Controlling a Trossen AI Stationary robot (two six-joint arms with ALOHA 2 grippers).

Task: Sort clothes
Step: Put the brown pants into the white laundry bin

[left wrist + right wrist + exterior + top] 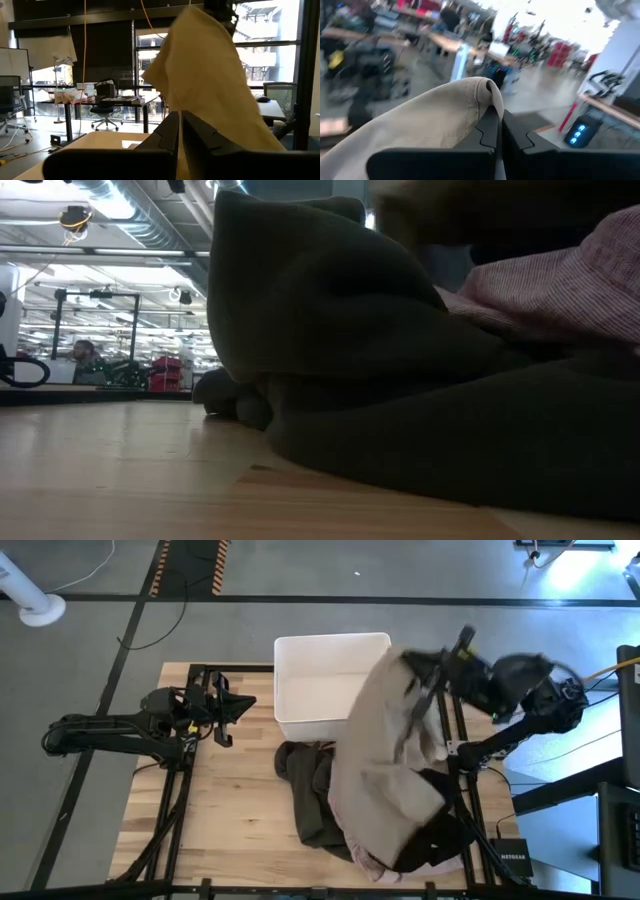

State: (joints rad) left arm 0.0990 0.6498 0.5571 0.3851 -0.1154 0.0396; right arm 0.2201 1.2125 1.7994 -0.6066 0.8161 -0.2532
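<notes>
My right gripper (412, 662) is raised beside the white bin (310, 660) and shut on the beige-tan garment (385, 755), which also shows in the left wrist view (210, 85). Under it on the table lies a pile: the dark olive-brown garment (315, 800) (380, 350), a light pink one (368, 860) (570, 280) and a black one (440, 840). My left gripper (235, 705) (179, 135) waits shut and empty above the table's left part. The navy garment does not show. My right gripper pinches a rolled edge or fold (487, 95) at the top of the beige-tan garment between its two fingers. The fingers come from the table's right side, high above the table. The garment hangs slack below them, and its lower part (385, 820) lies on the pile.
The white bin stands at the table's far middle, and the hanging garment covers its right corner. Bare wood (230, 800) lies between the left arm and the pile. A black box (515, 860) sits at the near right corner.
</notes>
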